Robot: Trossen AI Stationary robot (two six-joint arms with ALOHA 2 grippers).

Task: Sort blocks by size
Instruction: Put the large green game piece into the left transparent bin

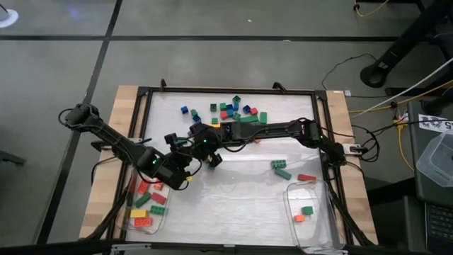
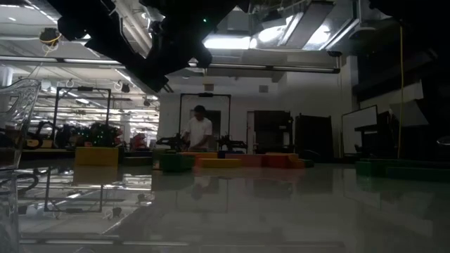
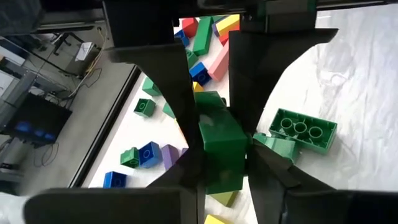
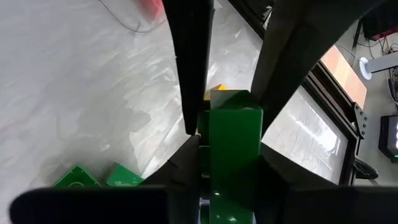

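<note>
A: Left gripper point(image 3: 214, 155)?
B: Clamped on a green block point(image 3: 219, 149), over the table's middle.
A: Right gripper point(image 4: 227, 118)?
B: Also clamped on a green block point(image 4: 233, 155), close beside the left one.
A: Other blocks?
B: Some in 2 tubs point(image 1: 320, 227) at the near edge, 3 loose nearby, pile point(image 1: 230, 112) at the far edge.

Two dark jointed arms, small green lights, black cables trailing.
</note>
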